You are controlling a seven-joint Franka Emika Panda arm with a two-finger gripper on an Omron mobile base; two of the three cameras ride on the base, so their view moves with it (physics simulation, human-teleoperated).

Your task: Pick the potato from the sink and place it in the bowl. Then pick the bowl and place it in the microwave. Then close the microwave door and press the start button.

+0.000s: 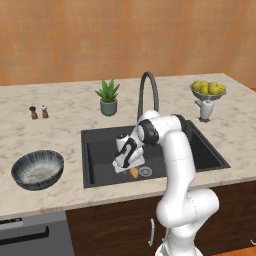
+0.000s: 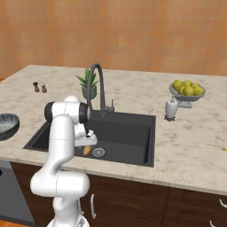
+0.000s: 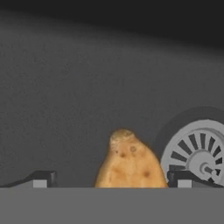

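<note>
Down in the sink [image 1: 200,150], the left base view has the gripper [image 1: 131,167] lowered just above the potato [image 1: 134,173], beside the drain; the bowl [image 1: 38,170] waits far left. From the right base view, the potato [image 2: 87,150] lies near the front wall. Hand view: fingertips [image 3: 43,178] spread wide either side of the potato [image 3: 130,162], holding nothing. First pick underway; closing comes next.

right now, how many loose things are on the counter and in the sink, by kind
bowls: 2, the bowl and the fruit bowl
shakers: 2
potted plant: 1
white bottle: 1
potato: 1, in the sink
small yellow thing: 1, at the counter's right edge
total: 8
</note>
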